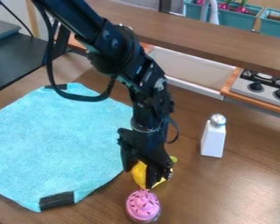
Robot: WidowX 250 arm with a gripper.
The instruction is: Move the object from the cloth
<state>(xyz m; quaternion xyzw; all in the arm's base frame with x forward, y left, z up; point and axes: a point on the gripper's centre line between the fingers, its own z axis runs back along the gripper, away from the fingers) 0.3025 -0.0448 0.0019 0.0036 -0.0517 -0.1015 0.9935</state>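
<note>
"How's the light on your feed?"
"Bright enough for me, with a pale sheen on the table (244, 183) toward my lower right."
"Any shadows?"
"I see a soft one beside the cloth (54, 135), lower right, and the arm (116, 48) looks very dark."

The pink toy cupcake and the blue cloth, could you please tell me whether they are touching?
Apart. In the camera view, a strip of brown tabletop shows between the cupcake and the cloth.
</note>
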